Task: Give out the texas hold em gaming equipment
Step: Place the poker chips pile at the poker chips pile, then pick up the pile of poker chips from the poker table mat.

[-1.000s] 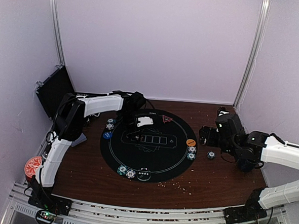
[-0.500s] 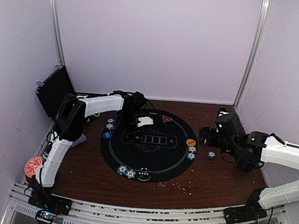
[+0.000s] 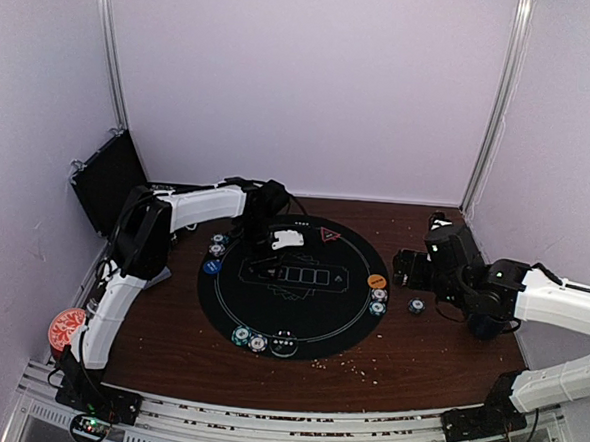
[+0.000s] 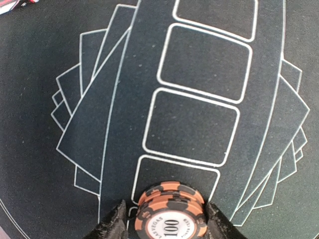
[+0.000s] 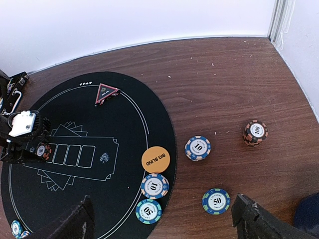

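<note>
A stack of orange-and-black "100" poker chips rests on the black round mat, on the end box of the printed row. My left gripper straddles it, jaws slightly open, with a thin gap at the left finger. From above, the left gripper is over the mat's left middle. My right gripper hangs wide open and empty above the table's right side, over a "50" chip, a "10" stack and a "100" stack. No playing cards show.
The orange BIG BLIND button, two chips and the red triangle marker lie on the mat. A blue button and chips sit at its left. A red-topped can and a black box stand left.
The left jaws have parted from the orange chip stack, which now sits free on the mat. Neither arm has shifted noticeably.
</note>
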{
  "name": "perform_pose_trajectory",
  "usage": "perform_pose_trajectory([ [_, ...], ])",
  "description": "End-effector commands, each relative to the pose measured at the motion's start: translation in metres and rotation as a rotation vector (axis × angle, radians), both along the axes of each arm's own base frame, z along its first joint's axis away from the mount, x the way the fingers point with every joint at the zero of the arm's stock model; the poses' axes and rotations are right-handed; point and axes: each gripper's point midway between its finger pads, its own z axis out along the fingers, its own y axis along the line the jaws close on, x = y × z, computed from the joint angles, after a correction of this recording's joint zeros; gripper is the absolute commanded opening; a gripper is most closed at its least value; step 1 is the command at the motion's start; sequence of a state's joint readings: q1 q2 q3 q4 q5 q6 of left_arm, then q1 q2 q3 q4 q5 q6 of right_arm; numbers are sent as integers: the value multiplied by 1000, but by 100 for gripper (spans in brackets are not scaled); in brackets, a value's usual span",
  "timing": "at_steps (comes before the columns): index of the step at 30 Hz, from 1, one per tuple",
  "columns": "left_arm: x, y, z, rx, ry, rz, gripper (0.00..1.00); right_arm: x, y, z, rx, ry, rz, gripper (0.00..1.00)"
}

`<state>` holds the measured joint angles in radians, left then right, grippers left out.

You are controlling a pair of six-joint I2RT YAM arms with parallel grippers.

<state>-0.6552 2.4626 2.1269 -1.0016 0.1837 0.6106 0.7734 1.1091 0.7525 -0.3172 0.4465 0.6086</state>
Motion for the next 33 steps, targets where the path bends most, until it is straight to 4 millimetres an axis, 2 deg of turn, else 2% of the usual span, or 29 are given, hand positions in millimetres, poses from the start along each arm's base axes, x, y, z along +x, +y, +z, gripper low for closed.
perform_pose_trajectory([
  [1,-26,6,-30,39,125,-52,51,2,-5,-3,-13,-8,-25,97],
  [9,-33,12,-44,68,167,-53,50,2,-5,-4,-13,-7,-26,97],
  [11,-34,13,-47,75,169,-51,61,2,-5,-4,-13,-8,-28,97],
  [13,-31,13,-47,78,159,-50,68,2,-6,-4,-15,-7,-29,97],
  [18,-28,13,-50,85,151,-41,70,2,-6,-5,-17,-6,-28,97],
  [28,-27,12,-62,99,152,-23,49,2,-5,-5,-18,-5,-29,97],
  [33,-26,11,-59,96,143,-20,30,3,-6,-5,-18,-6,-29,97],
])
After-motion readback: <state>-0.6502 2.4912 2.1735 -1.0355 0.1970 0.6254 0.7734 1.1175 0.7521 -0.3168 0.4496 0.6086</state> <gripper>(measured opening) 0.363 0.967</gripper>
